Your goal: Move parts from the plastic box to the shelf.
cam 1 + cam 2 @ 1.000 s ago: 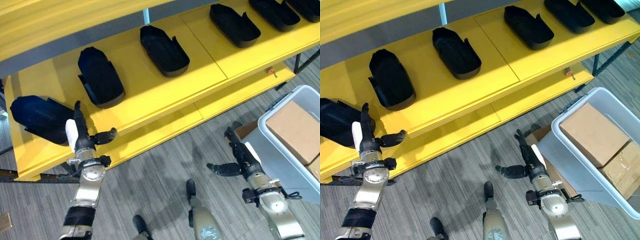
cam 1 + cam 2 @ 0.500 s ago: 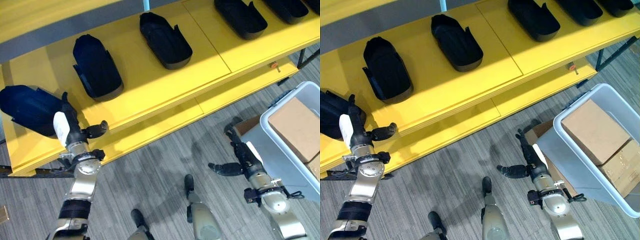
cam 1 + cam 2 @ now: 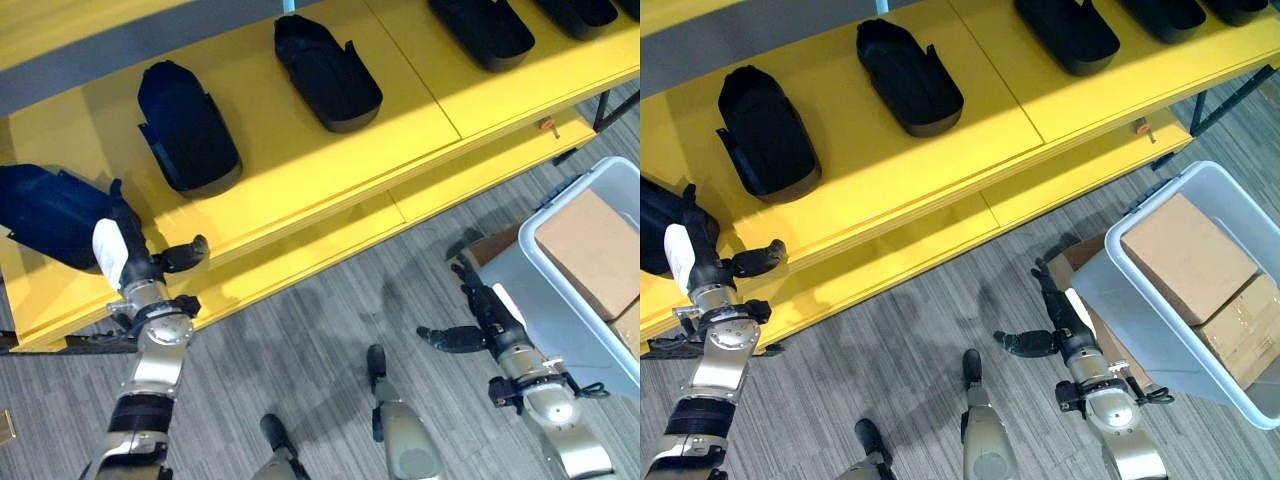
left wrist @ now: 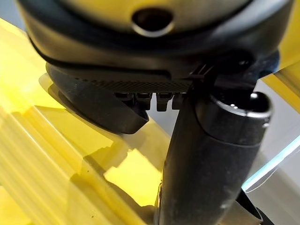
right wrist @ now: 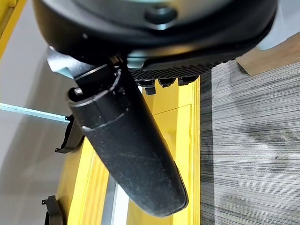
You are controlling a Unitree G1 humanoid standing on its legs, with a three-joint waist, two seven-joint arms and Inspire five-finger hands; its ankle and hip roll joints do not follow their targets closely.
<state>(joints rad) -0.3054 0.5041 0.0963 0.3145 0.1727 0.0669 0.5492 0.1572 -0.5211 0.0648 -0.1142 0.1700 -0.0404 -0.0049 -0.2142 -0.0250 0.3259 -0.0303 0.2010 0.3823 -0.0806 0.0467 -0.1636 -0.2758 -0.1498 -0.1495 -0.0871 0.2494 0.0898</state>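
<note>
The yellow shelf (image 3: 330, 160) runs past both hands, its front edge stepping down to a lower lip and then to grey floor (image 3: 320, 330). The floor strip between the hands lies open. On the shelf black moulded parts sit in a row, well apart, with bare yellow board between them: one (image 3: 188, 127) beyond the left hand, the next (image 3: 326, 72) further toward the right hand, another (image 3: 480, 28) past that.

The grey plastic box (image 3: 1200, 290) stands on the floor just beside the right hand, on its outer side; brown cardboard boxes (image 3: 1185, 257) lie in it.

The end part (image 3: 50, 213) rests on the shelf near its end, just beyond the left hand (image 3: 135, 262), whose straight fingers reach to its near edge with the thumb spread aside, gripping nothing. The right hand (image 3: 485, 320) hangs over the floor short of the shelf lip, fingers straight, thumb out, empty.

The left wrist view shows that part's dark rim (image 4: 98, 105) lying on the yellow board past the thumb (image 4: 206, 159); the right wrist view shows the shelf edge-on (image 5: 187, 136).

Since a second ago the whole scene has slid in the eye views, so the camera has moved; the left hand stays at the end part, the right hand stays low.
</note>
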